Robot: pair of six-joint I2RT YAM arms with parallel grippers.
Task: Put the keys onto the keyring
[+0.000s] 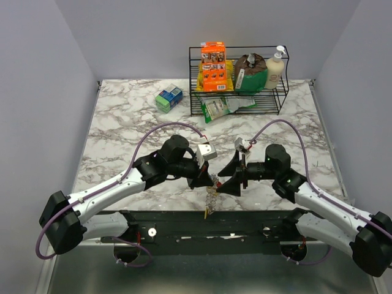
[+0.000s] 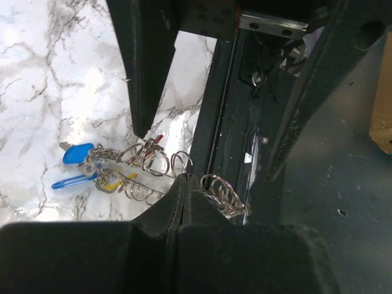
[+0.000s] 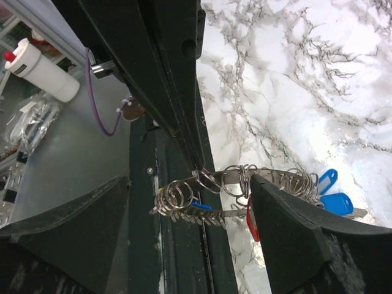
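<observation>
My left gripper is shut on the keyring and holds it up over the table's near edge. In the left wrist view the closed fingertips pinch the silvery loop, which carries many small split rings. Keys hang from it: two blue heads, a yellow one and a red one. My right gripper is open and straddles the loop. In the right wrist view the keyring crosses between its wide-apart fingers, with a red key and blue keys beside the right finger.
A black wire rack at the back holds an orange box, bags and a soap bottle. A green-blue box lies left of it. The dark base rail runs just below the hanging keys.
</observation>
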